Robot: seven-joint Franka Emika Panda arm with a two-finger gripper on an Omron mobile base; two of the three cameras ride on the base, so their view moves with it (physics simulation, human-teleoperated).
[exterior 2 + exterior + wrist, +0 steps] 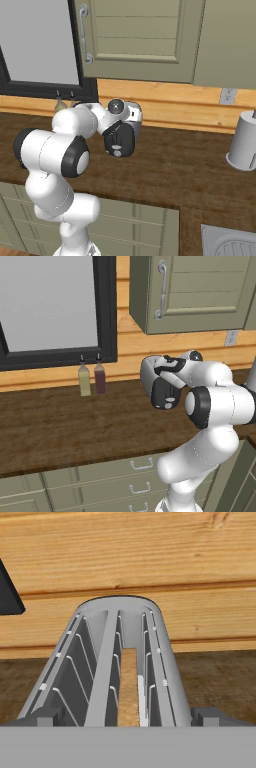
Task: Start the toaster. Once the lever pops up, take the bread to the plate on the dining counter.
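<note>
Directly below: toaster (117,662), bread (129,687) inside.

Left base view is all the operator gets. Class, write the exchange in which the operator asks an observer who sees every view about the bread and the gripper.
Operator: The arm blocks my view. Is the bread in the toaster?
Observer: Yes. In the hand view the bread stands in the right-hand slot of the toaster, as that view frames it.
Operator: And is the gripper open or shut?
Observer: The gripper is open. Its fingertips stand wide apart, one at each side of the toaster's near end, and hold nothing.
</note>
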